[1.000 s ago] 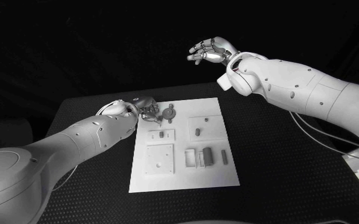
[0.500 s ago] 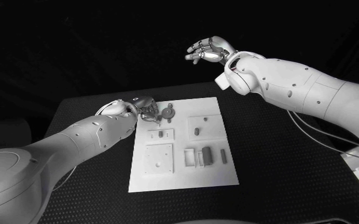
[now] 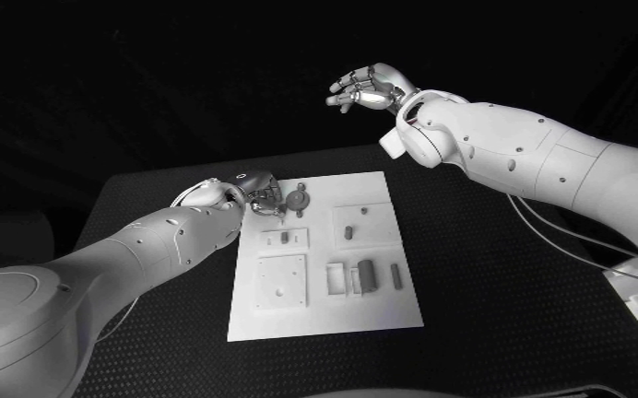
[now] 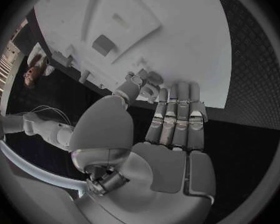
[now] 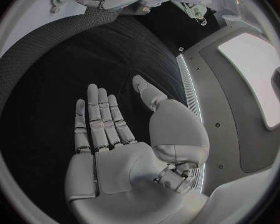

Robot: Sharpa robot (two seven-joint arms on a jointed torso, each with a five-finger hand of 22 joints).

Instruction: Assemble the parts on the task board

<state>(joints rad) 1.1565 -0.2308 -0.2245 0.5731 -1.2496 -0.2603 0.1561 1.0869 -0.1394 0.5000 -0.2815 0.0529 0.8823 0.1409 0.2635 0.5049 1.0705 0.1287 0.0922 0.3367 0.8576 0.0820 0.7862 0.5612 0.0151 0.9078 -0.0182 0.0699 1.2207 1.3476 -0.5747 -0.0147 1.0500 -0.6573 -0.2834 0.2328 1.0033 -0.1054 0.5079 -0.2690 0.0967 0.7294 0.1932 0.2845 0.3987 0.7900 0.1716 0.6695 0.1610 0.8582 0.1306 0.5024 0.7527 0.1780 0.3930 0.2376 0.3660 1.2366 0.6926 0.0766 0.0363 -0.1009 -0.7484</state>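
Left robot hand [image 3: 261, 193] sits at task board's [image 3: 385, 310] far-left edge.

Count of things on the table

One white task board [image 3: 388, 310] is seen on one black table [image 3: 505, 278]; two arms and two hands, left hand [image 3: 262, 193] and right hand [image 3: 369, 87], are counted; the small parts cannot be tallied reliably.

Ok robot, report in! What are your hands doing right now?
Left hand at the task board's far corner, fingers by a small part; grip unclear. Right hand raised beyond the table, fingers spread, holding nothing. Nothing in the way.
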